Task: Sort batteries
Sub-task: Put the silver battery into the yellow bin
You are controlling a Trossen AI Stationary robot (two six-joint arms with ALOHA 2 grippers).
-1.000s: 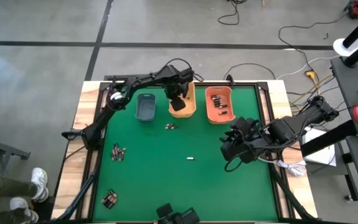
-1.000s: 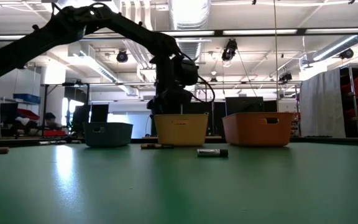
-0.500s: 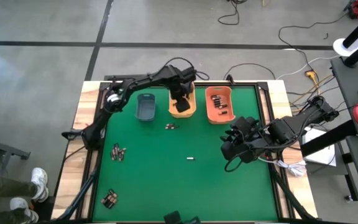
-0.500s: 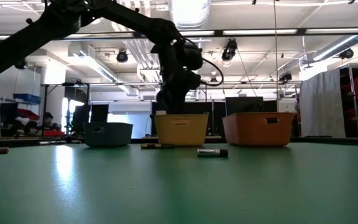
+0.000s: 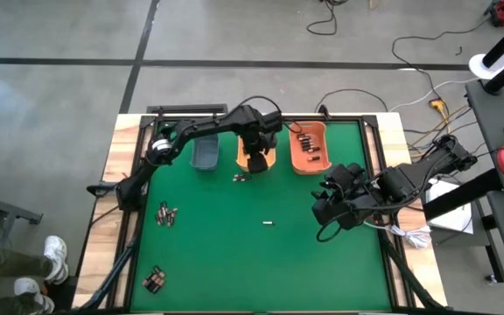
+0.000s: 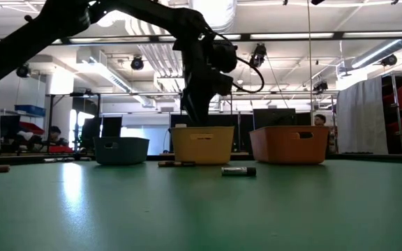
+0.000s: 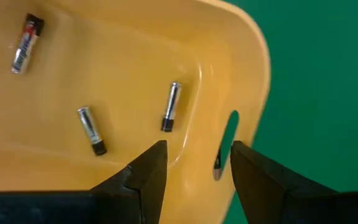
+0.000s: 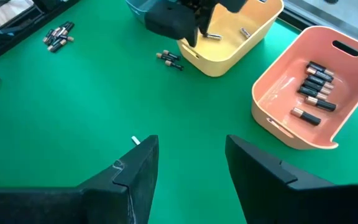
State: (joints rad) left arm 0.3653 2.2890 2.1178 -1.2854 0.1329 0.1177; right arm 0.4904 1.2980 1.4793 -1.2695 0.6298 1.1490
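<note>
My left gripper (image 5: 256, 162) hangs open and empty over the near end of the yellow-orange bin (image 5: 257, 144); in its wrist view (image 7: 197, 168) three small batteries (image 7: 171, 107) lie on the bin's floor. My right gripper (image 5: 322, 210) is open and empty above the green mat at the right, also seen in its wrist view (image 8: 188, 162). Loose batteries lie on the mat: three just near of the yellow bin, a single light one (image 5: 268, 222) mid-table, and clusters at the left (image 5: 166, 213) and near left (image 5: 154, 280).
A grey-blue bin (image 5: 205, 150) stands left of the yellow one. An orange bin (image 5: 309, 147) on its right holds several batteries (image 8: 312, 87). Bare green mat lies between the bins and the near edge. Cables and a stand are beyond the table's right edge.
My left gripper has moved from over the middle of the yellow bin toward the table's near edge, and now hangs over the bin's near rim. My right arm has kept still.
</note>
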